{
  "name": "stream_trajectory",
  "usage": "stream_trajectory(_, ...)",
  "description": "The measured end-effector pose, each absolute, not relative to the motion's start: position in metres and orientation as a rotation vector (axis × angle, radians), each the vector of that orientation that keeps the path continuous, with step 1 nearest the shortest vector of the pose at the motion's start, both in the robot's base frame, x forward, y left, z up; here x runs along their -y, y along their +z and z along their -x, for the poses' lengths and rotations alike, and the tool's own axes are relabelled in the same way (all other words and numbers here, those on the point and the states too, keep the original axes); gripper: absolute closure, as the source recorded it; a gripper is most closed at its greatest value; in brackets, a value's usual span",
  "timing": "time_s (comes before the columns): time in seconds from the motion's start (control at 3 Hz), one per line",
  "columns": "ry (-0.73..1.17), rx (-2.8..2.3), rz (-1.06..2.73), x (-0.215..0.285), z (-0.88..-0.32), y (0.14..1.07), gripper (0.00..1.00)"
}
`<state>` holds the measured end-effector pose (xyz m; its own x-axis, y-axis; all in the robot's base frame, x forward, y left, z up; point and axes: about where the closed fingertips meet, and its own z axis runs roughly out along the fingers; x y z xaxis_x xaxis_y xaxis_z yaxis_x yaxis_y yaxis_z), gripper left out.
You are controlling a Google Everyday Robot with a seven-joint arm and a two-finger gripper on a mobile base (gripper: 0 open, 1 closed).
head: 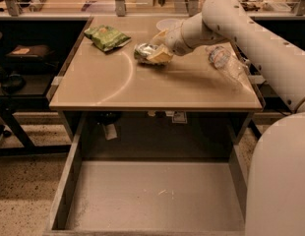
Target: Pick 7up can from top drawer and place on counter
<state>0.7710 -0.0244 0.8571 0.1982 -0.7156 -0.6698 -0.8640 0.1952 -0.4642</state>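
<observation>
The 7up can, dented and silvery with green marks, lies on its side on the tan counter, toward the back centre. My gripper is at the can's right side, with its pale fingers around the can, low over the counter. The arm reaches in from the right. The top drawer is pulled out below the counter's front edge, and its grey bottom holds nothing.
A green snack bag lies at the counter's back left. A clear plastic water bottle lies on its side at the right. A pale round dish sits behind the gripper. My white base fills the right foreground.
</observation>
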Motion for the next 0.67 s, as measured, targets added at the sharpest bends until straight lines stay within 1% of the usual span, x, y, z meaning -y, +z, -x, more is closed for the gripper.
stream_trajectory(0.33,0.203,-1.552,1.555,0.0243,-0.771,0.857,0.0)
stream_trajectory(0.67,0.203,-1.552,1.555,0.0243,-0.771,0.857,0.0)
